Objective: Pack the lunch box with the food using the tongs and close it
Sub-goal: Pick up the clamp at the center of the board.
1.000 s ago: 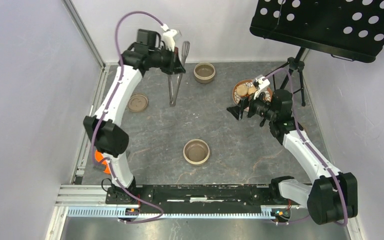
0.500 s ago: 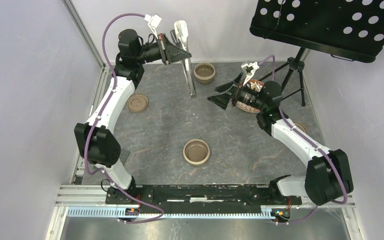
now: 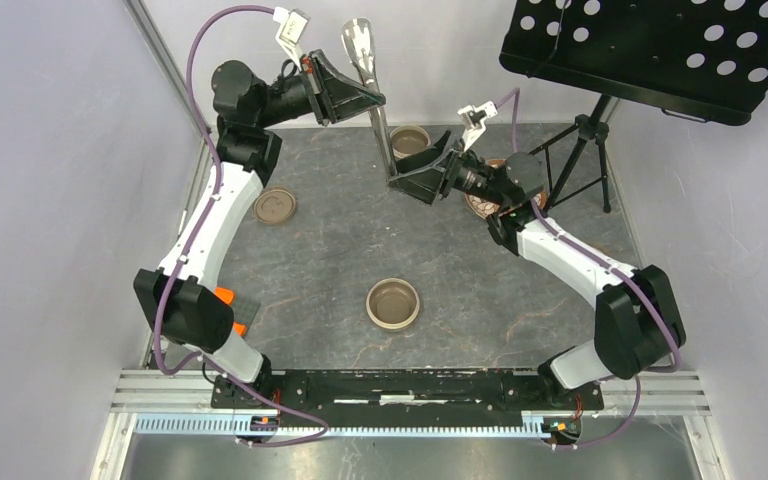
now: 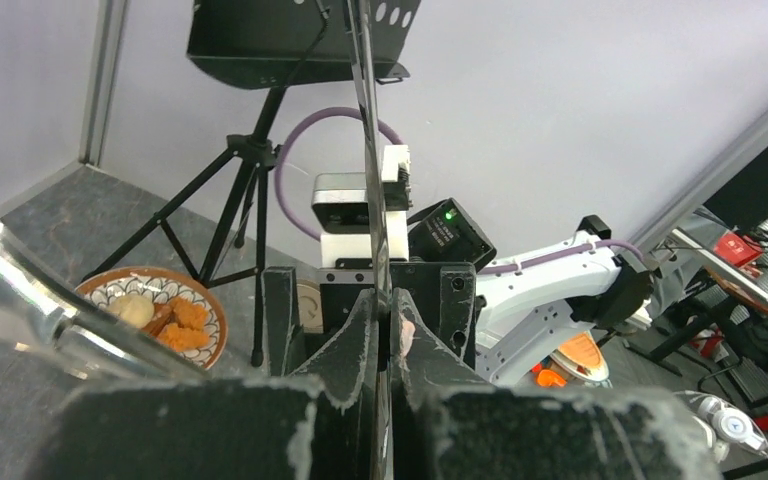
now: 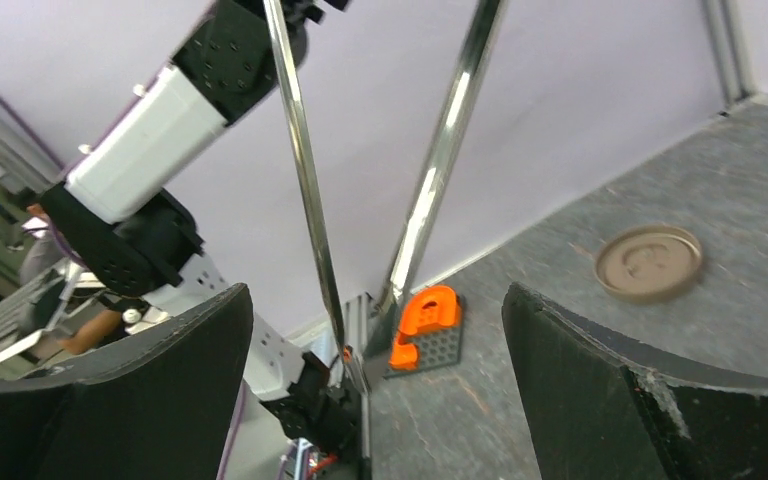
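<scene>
At the overhead view's upper middle, the left claw [image 3: 358, 98] pinches the tongs [image 3: 381, 135] upright while the right claw [image 3: 415, 172] gapes wide around their lower end, so a mistimed release could drop them, leaving the food [image 4: 175, 315] stranded on its plate [image 4: 150, 272] behind.

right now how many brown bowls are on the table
2: the middle bowl sits mid-table, and the far bowl is near the back wall. The flat brown disc on the left is a lid, not counted. Another bowl could be hidden behind the arms.
</scene>
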